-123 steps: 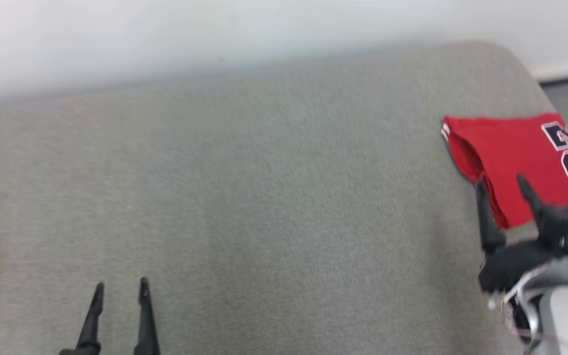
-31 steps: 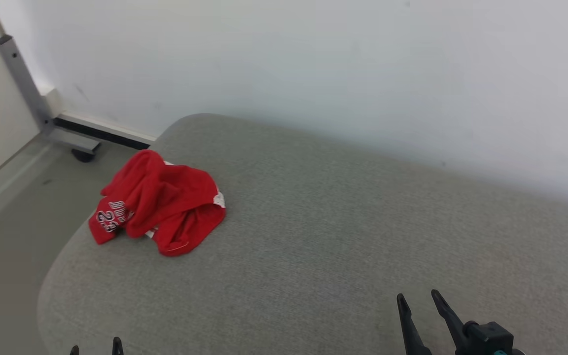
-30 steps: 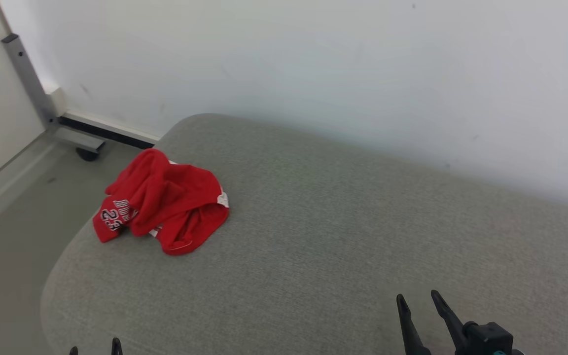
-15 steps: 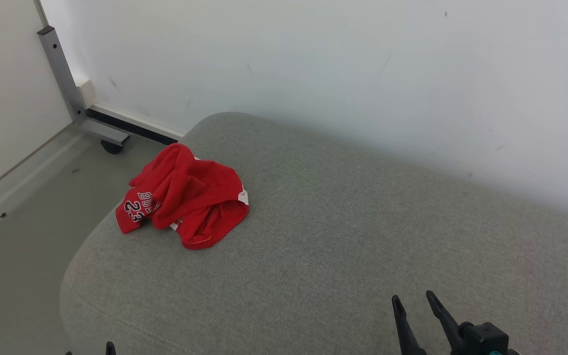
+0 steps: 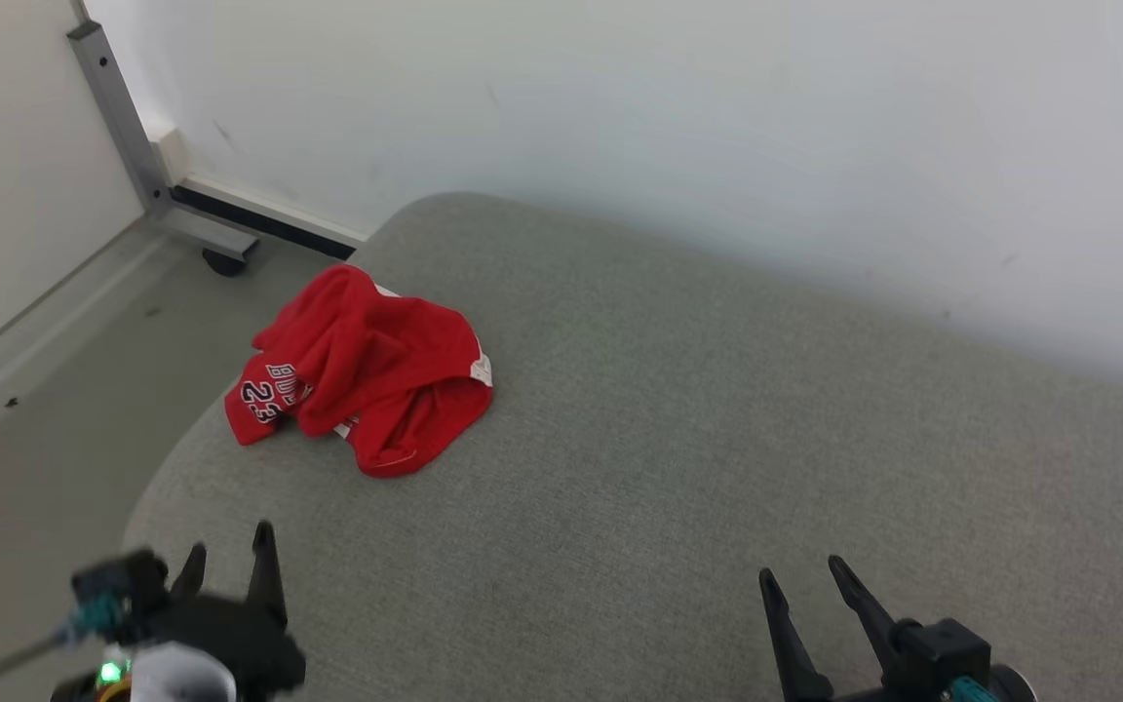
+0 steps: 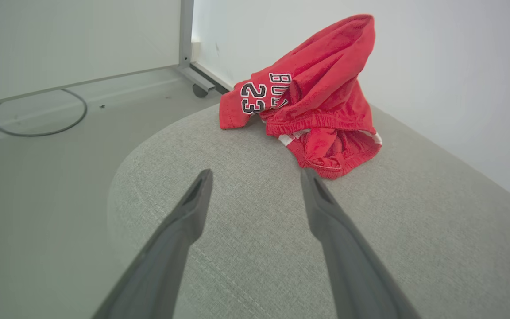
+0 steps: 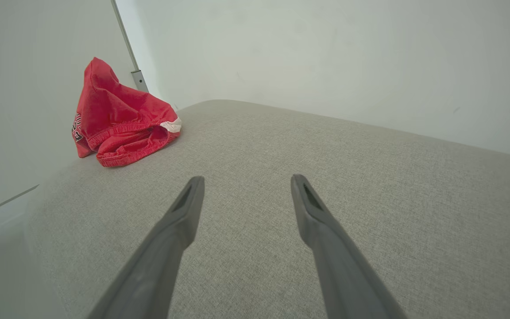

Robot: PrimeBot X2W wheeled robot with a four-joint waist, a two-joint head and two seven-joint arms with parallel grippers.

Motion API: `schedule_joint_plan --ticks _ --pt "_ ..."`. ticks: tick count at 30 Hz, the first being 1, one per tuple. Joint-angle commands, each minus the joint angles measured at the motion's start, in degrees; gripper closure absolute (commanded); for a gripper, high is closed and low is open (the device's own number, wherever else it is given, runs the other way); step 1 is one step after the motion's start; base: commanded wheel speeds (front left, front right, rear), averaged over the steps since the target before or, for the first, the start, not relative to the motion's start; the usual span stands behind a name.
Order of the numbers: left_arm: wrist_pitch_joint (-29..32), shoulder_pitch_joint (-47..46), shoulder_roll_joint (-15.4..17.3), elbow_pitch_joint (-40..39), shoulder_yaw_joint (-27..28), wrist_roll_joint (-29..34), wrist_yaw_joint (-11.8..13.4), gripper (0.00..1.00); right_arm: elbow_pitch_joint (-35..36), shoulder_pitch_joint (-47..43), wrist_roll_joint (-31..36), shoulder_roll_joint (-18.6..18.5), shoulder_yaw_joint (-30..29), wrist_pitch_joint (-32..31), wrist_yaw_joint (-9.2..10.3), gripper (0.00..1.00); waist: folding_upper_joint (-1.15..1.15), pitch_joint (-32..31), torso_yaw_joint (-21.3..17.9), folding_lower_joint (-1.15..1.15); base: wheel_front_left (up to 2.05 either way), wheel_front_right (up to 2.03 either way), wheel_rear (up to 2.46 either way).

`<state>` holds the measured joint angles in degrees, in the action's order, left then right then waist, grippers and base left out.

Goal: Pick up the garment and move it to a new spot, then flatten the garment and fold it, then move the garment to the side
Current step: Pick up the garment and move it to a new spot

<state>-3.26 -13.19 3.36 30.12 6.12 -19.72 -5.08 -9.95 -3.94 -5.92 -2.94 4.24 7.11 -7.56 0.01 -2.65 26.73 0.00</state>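
The garment (image 5: 362,375) is a red pair of shorts with "23" in dark print, lying crumpled in a heap near the left end of a grey upholstered surface (image 5: 678,458). It also appears in the left wrist view (image 6: 312,102) and at the far left of the right wrist view (image 7: 120,119). My left gripper (image 5: 227,558) hangs open over the surface's front left, short of the heap, with nothing between its fingers (image 6: 193,208). My right gripper (image 5: 803,577) stands open and empty at the lower right, far from the garment.
A white wall (image 5: 717,127) runs close behind the surface. To the left the surface ends in a rounded edge above the grey floor (image 5: 45,390). A metal frame on a caster (image 5: 220,261) and a dark cable (image 6: 38,115) are on that floor.
The head camera swung from the surface's right end to its left end, bringing a crumpled red garment into view. In the last half second my left gripper moved into the picture towards it.
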Motion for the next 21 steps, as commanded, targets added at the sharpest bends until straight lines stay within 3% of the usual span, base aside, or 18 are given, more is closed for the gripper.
schedule_joint_plan --ticks 1,2,6,16,21 --pt "0.99 -1.61 0.21 0.86 -0.2 -0.11 -0.2 0.0 0.51 0.49 0.52 0.14 0.2 -0.22 0.16 0.0 -0.01 2.58 -1.56 0.0 0.0 0.0 0.0" --pt "5.04 -7.14 0.93 4.19 0.38 -1.82 -0.09 0.0 1.82 1.02 1.63 0.14 0.8 -1.36 0.15 0.0 -0.01 4.32 -2.86 0.0 0.0 0.0 0.0" --pt "11.22 -16.57 2.6 9.46 2.26 -5.21 0.13 0.0 4.73 2.22 3.53 0.1 1.7 -3.6 0.16 0.0 -0.01 8.56 -6.16 0.0 0.0 0.0 0.0" --pt "19.67 -34.35 7.82 15.89 4.44 -9.39 0.71 0.0 12.76 6.3 5.65 -3.02 4.39 -7.78 0.15 0.0 -0.01 22.05 -14.25 0.0 0.0 0.0 0.0" --pt "24.91 -39.42 10.13 19.18 4.93 -9.76 4.02 0.0 15.74 7.49 5.88 -4.08 4.79 -8.96 0.16 0.0 -0.01 27.33 -16.92 0.0 0.0 0.0 0.0"
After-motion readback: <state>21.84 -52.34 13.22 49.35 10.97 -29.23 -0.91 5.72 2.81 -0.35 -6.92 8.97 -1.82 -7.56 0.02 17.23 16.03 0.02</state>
